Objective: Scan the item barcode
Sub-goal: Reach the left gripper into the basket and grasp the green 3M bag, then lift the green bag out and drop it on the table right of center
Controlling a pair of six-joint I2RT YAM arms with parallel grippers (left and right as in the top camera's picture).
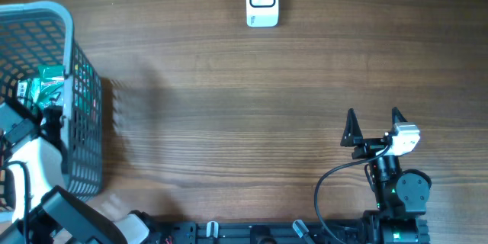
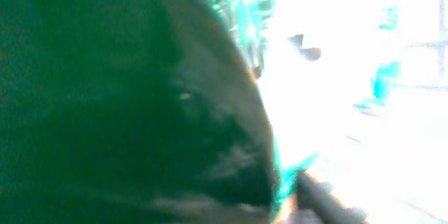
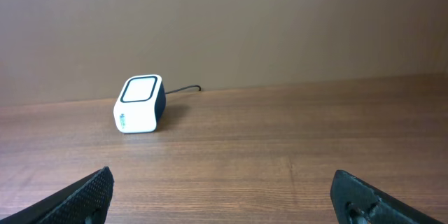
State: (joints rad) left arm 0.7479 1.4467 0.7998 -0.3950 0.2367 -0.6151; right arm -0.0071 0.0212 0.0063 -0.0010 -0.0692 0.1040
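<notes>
A green packaged item (image 1: 44, 84) lies inside the blue-grey mesh basket (image 1: 85, 122) at the far left. My left gripper (image 1: 50, 116) reaches down into the basket right at the item; its jaws are hidden there. The left wrist view is blurred, with a dark green mass (image 2: 126, 98) filling the left side and bright glare on the right. The white barcode scanner (image 1: 262, 0) (image 3: 138, 103) stands at the table's far edge, its window facing up. My right gripper (image 1: 374, 116) (image 3: 220, 182) hovers near the front right, open and holding nothing.
The scanner's cable (image 3: 183, 89) runs off behind it. Bare wooden table (image 1: 229, 107) lies between basket, scanner and right arm. The basket's tall wall stands between the item and the table.
</notes>
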